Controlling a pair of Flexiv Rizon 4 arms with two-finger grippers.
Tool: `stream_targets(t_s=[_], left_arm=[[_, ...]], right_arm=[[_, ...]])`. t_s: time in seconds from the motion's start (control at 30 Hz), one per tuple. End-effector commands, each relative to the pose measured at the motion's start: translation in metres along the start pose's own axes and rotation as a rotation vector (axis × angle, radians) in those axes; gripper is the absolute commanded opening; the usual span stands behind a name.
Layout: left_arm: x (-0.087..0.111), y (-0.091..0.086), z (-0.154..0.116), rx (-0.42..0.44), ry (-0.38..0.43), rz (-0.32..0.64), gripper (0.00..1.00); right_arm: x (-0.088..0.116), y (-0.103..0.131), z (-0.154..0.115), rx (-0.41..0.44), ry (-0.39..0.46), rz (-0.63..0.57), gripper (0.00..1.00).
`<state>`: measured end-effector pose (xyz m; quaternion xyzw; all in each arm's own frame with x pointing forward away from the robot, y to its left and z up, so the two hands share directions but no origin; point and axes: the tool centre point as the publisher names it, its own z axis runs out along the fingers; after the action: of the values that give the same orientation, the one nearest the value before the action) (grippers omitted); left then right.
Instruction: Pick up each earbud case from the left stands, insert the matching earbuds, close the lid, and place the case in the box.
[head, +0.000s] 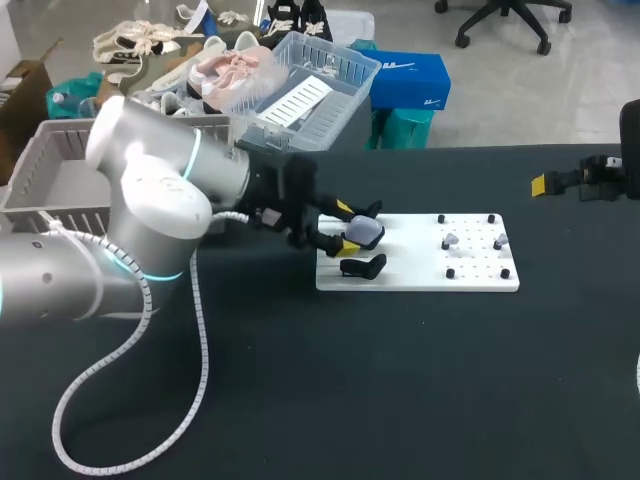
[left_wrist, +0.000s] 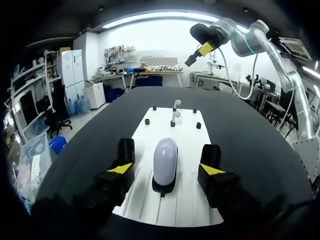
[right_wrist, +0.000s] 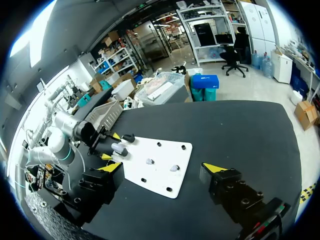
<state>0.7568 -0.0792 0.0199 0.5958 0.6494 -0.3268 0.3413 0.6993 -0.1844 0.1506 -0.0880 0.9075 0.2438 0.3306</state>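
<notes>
Flanking the case (left_wrist: 165, 160) (wrist view: untouched), left hand (left_wrist: 166, 168).

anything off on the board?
Nothing stands out. The earbud case sits straight on its stand inside the open left claw, and both earbuds rest among the pegs on the white board.

Black counter (head: 400, 400), matte. White pegboard (head: 420, 276) lies flat on it, mid-counter. Small black pegs (head: 450, 273) stand upright on the board's right half.
</notes>
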Motion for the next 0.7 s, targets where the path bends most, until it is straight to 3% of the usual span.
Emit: stream_targets(t_s=[0.03, 0.33, 0.47, 0.7], left_arm=[[-0.0009, 0.0039, 0.0016, 0.009, 0.009, -0.001, 0.82], [0.0016, 0.0050, 0.0051, 0.015, 0.025, -0.029, 0.66], [0.0033, 0.0055, 0.0077, 0.008, 0.036, -0.030, 0.71], [0.0030, 0.0048, 0.0094, 0.012, 0.046, -0.044, 0.67]], right_arm=[[-0.0003, -0.0012, 0.0005, -0.004, 0.001, -0.001, 1.00], [-0.0003, -0.0012, 0.0005, -0.004, 0.001, -0.001, 1.00], [-0.0003, -0.0012, 0.0005, -0.004, 0.001, -0.001, 1.00], [-0.0003, -0.0012, 0.0005, -0.004, 0.001, -0.001, 1.00]])
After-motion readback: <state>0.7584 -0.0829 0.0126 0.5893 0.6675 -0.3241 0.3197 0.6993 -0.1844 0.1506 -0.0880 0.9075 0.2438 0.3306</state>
